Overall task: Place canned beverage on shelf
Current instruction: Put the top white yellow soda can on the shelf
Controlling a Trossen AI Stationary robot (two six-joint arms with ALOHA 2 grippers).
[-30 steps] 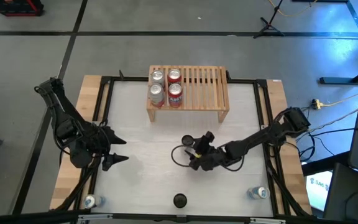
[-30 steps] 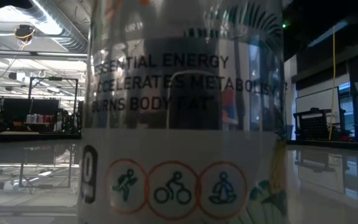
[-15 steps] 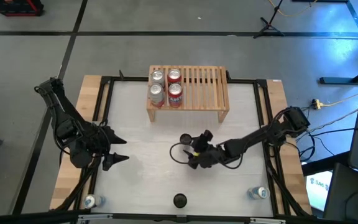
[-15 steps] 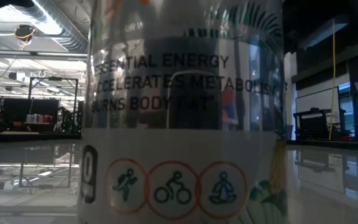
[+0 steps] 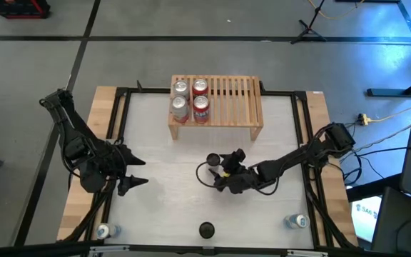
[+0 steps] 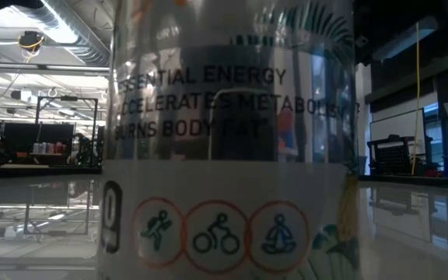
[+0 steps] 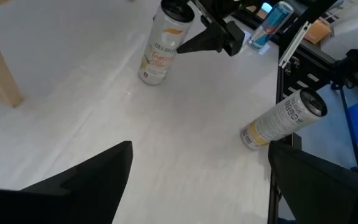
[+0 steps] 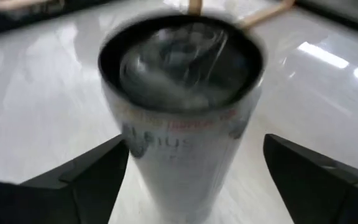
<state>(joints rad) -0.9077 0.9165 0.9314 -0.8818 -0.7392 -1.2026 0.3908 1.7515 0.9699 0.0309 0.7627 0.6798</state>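
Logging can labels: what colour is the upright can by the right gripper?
The upright can is white with orange lettering and a dark top, clearest in the left wrist view.

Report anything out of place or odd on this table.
One can stands alone at the table's front edge, right against the low camera. It fills that view and hides everything behind it. The four cans on the shelf stand upright in a neat block. No spill shows.

Right gripper at the upright can

The right gripper (image 5: 219,171) has stayed in about the same spot across the three high views, by the white can (image 5: 213,161) standing below the shelf (image 5: 217,107); its fingers (image 8: 89,180) now flank that can.
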